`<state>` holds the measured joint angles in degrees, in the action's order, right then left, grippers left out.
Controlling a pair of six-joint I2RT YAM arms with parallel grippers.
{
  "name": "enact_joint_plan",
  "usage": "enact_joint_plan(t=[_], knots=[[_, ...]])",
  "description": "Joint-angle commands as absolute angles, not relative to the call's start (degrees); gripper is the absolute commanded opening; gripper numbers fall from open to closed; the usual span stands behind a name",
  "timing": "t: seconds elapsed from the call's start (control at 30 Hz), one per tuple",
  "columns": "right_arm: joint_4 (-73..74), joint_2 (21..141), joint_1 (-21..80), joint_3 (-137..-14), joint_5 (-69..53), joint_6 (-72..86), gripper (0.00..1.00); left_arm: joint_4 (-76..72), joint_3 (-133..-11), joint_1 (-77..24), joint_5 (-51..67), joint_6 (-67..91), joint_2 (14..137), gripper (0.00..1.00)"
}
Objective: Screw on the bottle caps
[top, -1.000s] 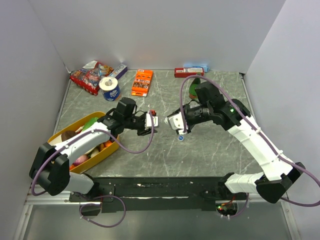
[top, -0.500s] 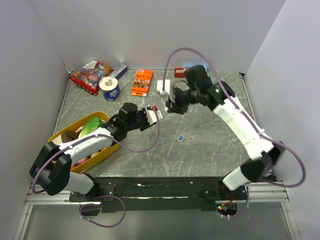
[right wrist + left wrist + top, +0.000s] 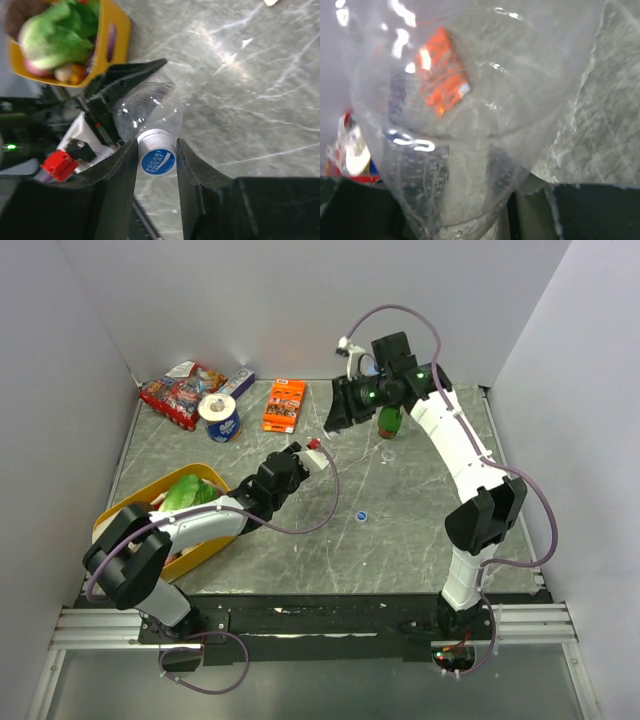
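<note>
Rt wrist cam gives what the top cam cannot. The right gripper (image 3: 156, 146) has both fingers set against the sides of a blue bottle cap (image 3: 157, 161), no gap visible. The cap carries white lettering and sits on the neck of a clear bottle (image 3: 148, 116). The bottle body is pinched between the black fingers of the left gripper (image 3: 312, 452), which is closed onto it.

Lt wrist cam is filled by the bottle wall. An orange box (image 3: 441, 77) shows through it, distorted; I cannot read finger contact there. Only the top cam shows a second cap (image 3: 362, 517), loose on the table (image 3: 420, 530) and well apart from both grippers.

Clearance: the grippers meet over mid-table; both are well above the surface. A green bottle (image 3: 390, 421) stands just beside the rt wrist. A yellow basket (image 3: 215, 540) lies under the lt forearm. There is open marble on the near side and to the right. A tape roll (image 3: 220, 418) and snack packet (image 3: 183, 390) sit near the back-left corner, apart from the work.

Pose: the lt arm lies low, reaching diagonally toward centre. The rt arm runs up the right side and folds near the back wall, gripper aimed down at the left gripper.
</note>
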<state>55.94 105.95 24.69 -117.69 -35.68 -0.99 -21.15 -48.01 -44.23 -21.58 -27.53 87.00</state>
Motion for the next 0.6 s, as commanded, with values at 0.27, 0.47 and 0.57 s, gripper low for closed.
enact_joint_plan(t=[0.27, 0.47, 0.57], knots=[[54.13, 85.46, 22.05, -105.78, -54.68, -38.24, 0.58, -4.59, -49.65, -37.27, 22.38, -31.54, 76.03, 0.01], [52.03, 68.83, 29.35, -82.63, -45.80, -71.35, 0.66, 6.41, -52.64, -36.65, 31.38, -42.36, 74.53, 0.01], [50.01, 67.15, 32.24, -80.42, -43.16, -72.24, 0.67, 7.99, -53.61, -36.65, 32.16, -44.64, 74.88, 0.01]])
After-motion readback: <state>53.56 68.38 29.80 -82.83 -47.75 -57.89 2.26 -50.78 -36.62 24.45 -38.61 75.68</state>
